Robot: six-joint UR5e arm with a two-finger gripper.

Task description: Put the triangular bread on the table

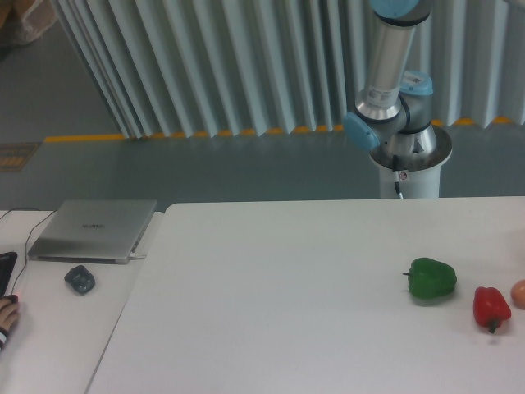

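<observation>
The triangular bread is out of view. The wide white table (287,304) fills the lower part of the camera view. Only the arm's base and lower links (394,107) show, behind the table's far edge at the upper right. The gripper is out of the frame, so I cannot see whether it holds anything.
A green pepper (431,279) and a red pepper (490,307) lie on the table at the right, with a small pale orange-pink round thing (519,293) at the right edge. A narrower desk at the left holds a silver laptop (93,230) and a dark mouse (79,279).
</observation>
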